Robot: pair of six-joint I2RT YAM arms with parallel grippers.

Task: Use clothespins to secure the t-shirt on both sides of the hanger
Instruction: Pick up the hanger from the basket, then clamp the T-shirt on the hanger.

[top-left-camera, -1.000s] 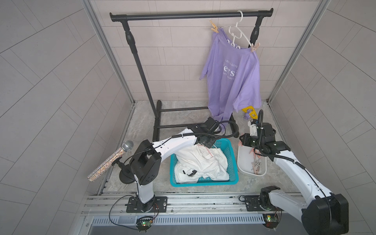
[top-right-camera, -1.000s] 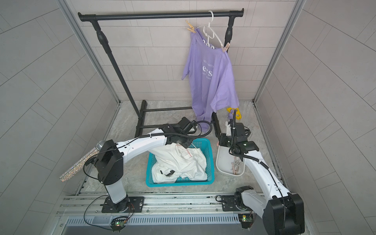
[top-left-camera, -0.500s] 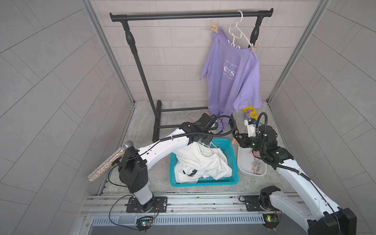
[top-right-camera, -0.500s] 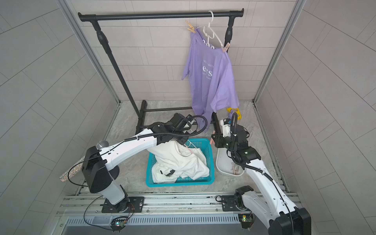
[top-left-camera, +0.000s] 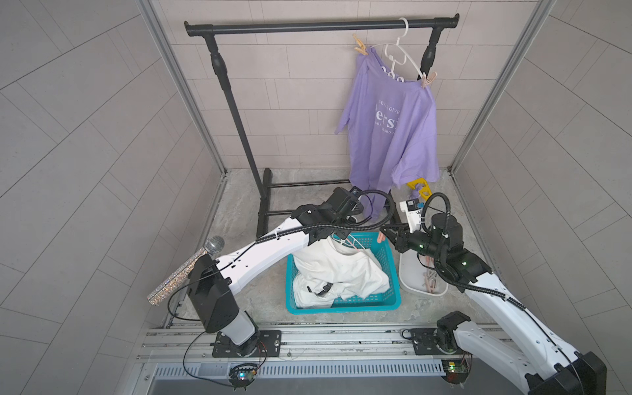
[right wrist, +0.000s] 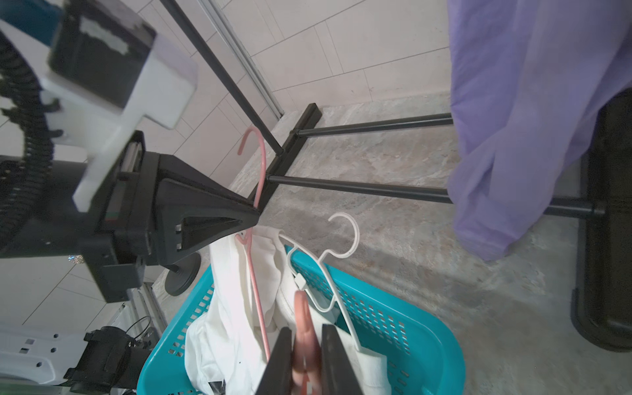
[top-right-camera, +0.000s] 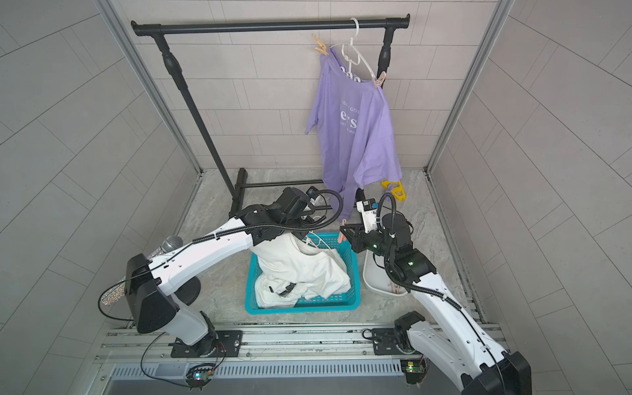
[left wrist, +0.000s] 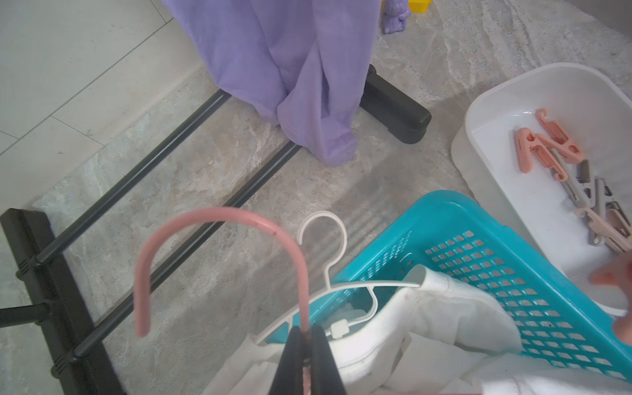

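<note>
My left gripper (left wrist: 306, 333) is shut on the neck of a pink hanger (left wrist: 219, 215), just below its hook. A white t-shirt (top-left-camera: 342, 270) hangs from that hanger, still mostly in the teal basket (top-left-camera: 342, 309). My right gripper (right wrist: 306, 330) is shut on a salmon-pink clothespin (top-left-camera: 379, 238). It hovers over the basket's far right corner, close beside the lifted t-shirt (right wrist: 229, 307). A white hanger (right wrist: 356, 236) lies against the shirt at the basket's rim. More clothespins (left wrist: 547, 147) lie in a white tub (left wrist: 547, 71).
A purple t-shirt (top-left-camera: 393, 130) hangs on a white hanger from the black rack (top-left-camera: 307, 25), pinned at both shoulders. Its hem drops near my left wrist. The rack's floor bars (left wrist: 171, 143) run behind the basket. A yellow object (top-left-camera: 419, 187) and a glitter microphone (top-left-camera: 184, 270) lie nearby.
My right gripper has swung left from above the white tub to the basket's corner, carrying the clothespin. My left arm has raised the pink hanger and the white shirt a little.
</note>
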